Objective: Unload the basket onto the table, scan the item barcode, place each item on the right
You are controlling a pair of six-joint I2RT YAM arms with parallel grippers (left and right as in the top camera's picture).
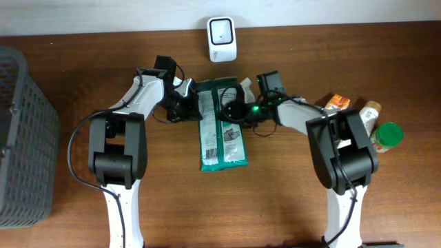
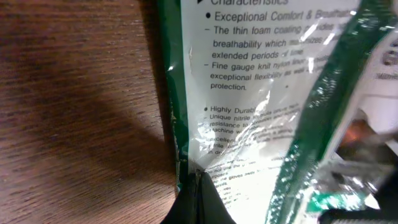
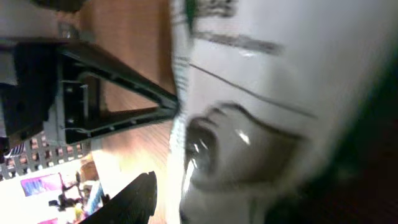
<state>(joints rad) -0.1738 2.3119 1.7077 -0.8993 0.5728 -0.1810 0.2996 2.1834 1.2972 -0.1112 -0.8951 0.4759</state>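
Containers first: your grey basket [image 1: 21, 103] sits at the left desk [image 1: 275, 200] edge, well apart from the rest. I can't make out anything inside it. On the right side there's a tan-capped bottle [image 1: 370, 114] and a green-lidded jar [image 1: 387, 136], both capped, beside an orange packet [image 1: 336, 103]. The item, a green-and-white glove package [image 1: 222, 138], lies mid-desk with its printed text up, just below the white scanner [image 1: 222, 39] and not touching it. Both arms reach forward and bend inward, so the wrists face each other across the package's upper end. The left pincer [image 1: 180, 105] is fully closed, pinching the package's left edge; your left wrist view shows the tips [image 2: 196, 196] meeting on the film. The right pincer [image 1: 238, 110] is over the package's right side, about half open. The package fills its camera, so I can't tell if it has a grip.
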